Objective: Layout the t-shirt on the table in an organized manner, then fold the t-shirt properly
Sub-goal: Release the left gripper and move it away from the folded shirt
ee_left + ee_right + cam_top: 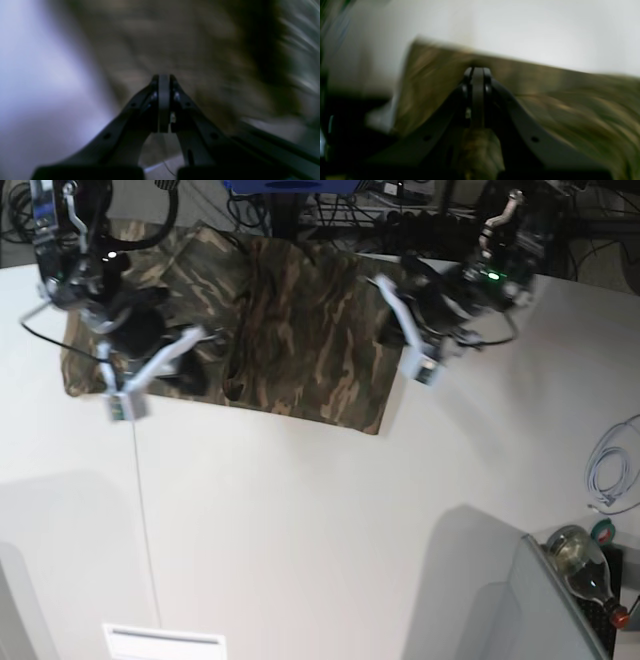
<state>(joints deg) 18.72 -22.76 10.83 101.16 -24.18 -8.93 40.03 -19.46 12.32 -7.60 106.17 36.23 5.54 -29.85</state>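
Both grippers clamped shut, right gripper (477, 71) empty above the t-shirt (290, 330) (wrist views blurry), left gripper (164, 78) over cloth, hold unclear, on table (330, 530).

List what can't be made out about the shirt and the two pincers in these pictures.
- Left wrist view: the t-shirt is smeared by motion blur, so its print and edges are unreadable. The left pincer looks shut, but any cloth between its tips is unclear.
- Right wrist view: blur again; cloth bunches under the shut right pincer, exact folds unclear.
- Base view: both arms cover parts of the shirt, hiding the neck and sleeves on the table.
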